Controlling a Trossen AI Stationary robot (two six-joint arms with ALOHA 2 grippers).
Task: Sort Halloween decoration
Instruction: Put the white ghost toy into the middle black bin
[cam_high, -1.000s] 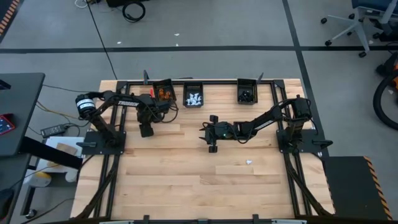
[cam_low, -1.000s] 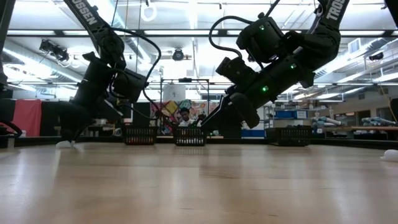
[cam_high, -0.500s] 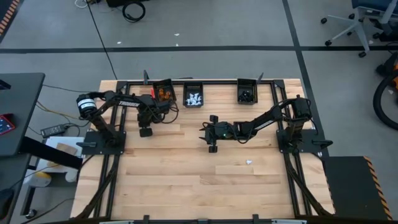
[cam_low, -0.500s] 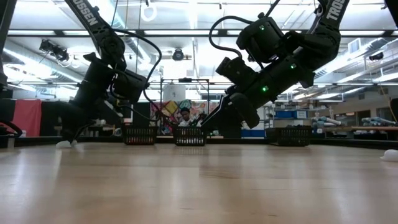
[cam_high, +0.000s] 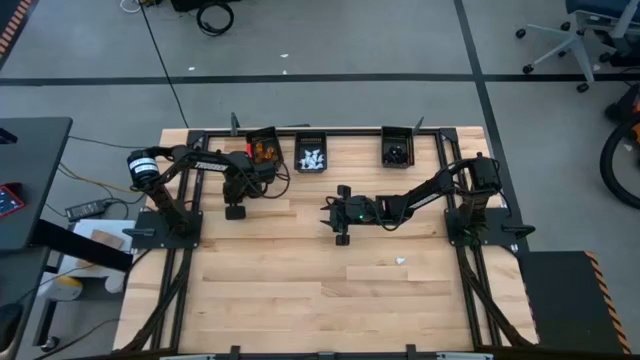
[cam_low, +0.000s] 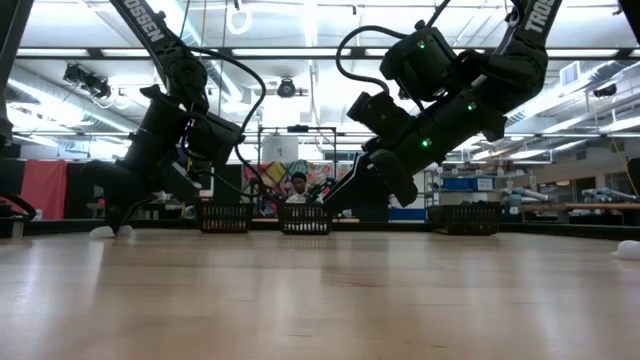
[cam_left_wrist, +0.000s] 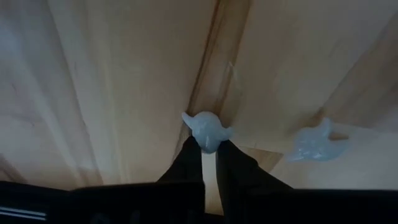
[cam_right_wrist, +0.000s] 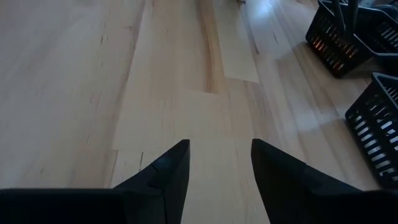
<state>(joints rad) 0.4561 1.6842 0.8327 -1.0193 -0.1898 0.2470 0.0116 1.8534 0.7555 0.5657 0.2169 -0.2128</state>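
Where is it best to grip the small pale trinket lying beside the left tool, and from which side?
Take the small pale white plastic trinket across its rounded body, not its thin spread arms, coming straight down from above: it seems to lie flat on the wooden table. First the left tool, shut on a similar white trinket, must free itself.

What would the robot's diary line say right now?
left tool: shut on white trinket, at table | right tool: open, idle mid-table

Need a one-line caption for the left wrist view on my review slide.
Left gripper closed on a white trinket over the wooden table, a second white trinket lying nearby.
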